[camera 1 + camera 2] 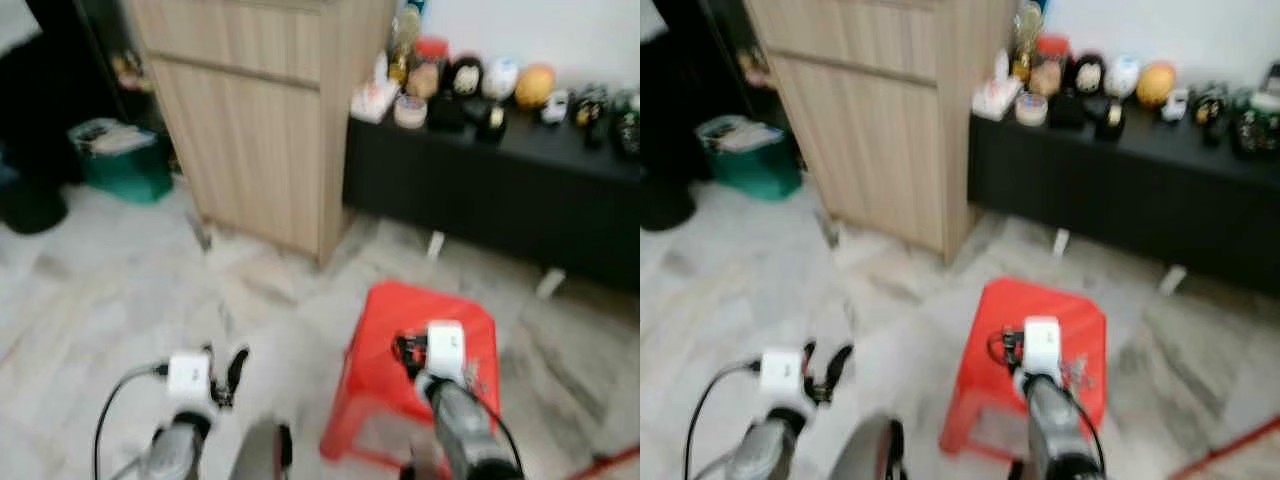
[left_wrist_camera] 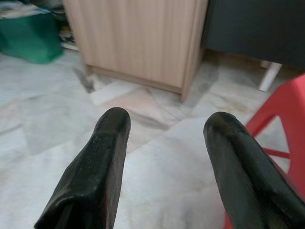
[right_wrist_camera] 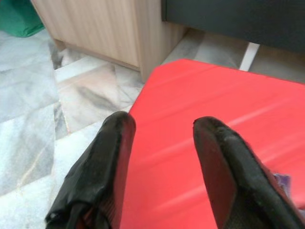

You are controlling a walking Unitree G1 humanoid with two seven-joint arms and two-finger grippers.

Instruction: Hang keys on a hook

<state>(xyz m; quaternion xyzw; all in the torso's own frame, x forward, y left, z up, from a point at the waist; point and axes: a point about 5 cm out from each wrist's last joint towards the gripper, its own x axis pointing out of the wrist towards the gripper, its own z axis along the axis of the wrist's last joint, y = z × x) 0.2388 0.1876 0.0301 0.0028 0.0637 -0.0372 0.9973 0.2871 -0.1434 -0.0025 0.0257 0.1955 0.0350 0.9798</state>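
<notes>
A red plastic stool [image 1: 395,310] stands on the marble floor in front of me. Something small and metallic, probably the keys [image 1: 1077,372], lies on its seat close to my right wrist; it is blurred, and a purple-silver bit [image 3: 282,181] of it peeks in at the wrist view's edge. My right gripper [image 3: 162,125] hovers open over the stool's near left part, nothing between its fingers. My left gripper [image 2: 164,121] is open too, held low over the bare floor to the left of the stool [image 2: 286,124].
A tall light-wood cabinet [image 1: 260,130] stands ahead on the left. To its right, a low black bench [image 1: 500,190] carries jars and ornaments [image 1: 470,80]. A green bin [image 1: 120,160] sits at far left. Marble floor [image 1: 100,290] lies open between me and the cabinet.
</notes>
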